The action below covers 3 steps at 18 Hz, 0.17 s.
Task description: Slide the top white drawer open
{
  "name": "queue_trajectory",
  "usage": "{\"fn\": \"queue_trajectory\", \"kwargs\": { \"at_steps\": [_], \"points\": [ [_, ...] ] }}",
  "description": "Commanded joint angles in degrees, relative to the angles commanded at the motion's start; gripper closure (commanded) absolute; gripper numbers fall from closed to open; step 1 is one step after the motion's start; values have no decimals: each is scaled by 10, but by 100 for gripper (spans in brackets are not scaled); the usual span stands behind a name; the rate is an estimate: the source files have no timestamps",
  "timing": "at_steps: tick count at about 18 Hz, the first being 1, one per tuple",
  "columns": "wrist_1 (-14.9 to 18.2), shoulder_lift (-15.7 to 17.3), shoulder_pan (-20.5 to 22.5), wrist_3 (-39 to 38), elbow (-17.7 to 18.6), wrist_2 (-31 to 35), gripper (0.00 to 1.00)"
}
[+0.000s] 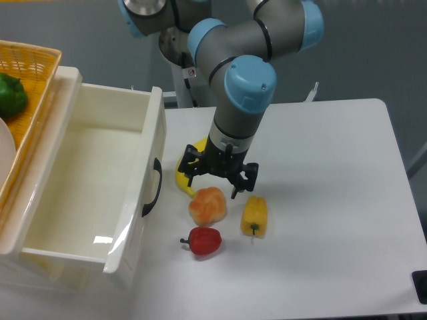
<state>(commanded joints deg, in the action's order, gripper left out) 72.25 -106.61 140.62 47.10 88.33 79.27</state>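
You see the white table [320, 200] carrying everything, and at its left side the top white drawer [87, 180] stands pulled far out of its cabinet, so that its empty inside is open to the camera; I judge the sliding is practically done. Its black handle [153, 187] is on the front panel and nothing touches it. The arm [243, 87] reaches down from behind, and its position beside the drawer front suggests it was brought there for the handle. The gripper [218, 184] hangs well apart from that handle, above the table, with its fingers spread apart and nothing between them. Just below it lie an orange pepper [208, 205], a yellow pepper [254, 216] and a red pepper [203, 241], and a yellow banana-like thing [185, 175] is partly hidden behind the fingers.
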Motion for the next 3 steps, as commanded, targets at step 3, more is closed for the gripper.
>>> {"fn": "queue_trajectory", "kwargs": {
  "at_steps": [3],
  "points": [
    [1, 0, 5, 14, 2, 1, 0]
  ]
}}
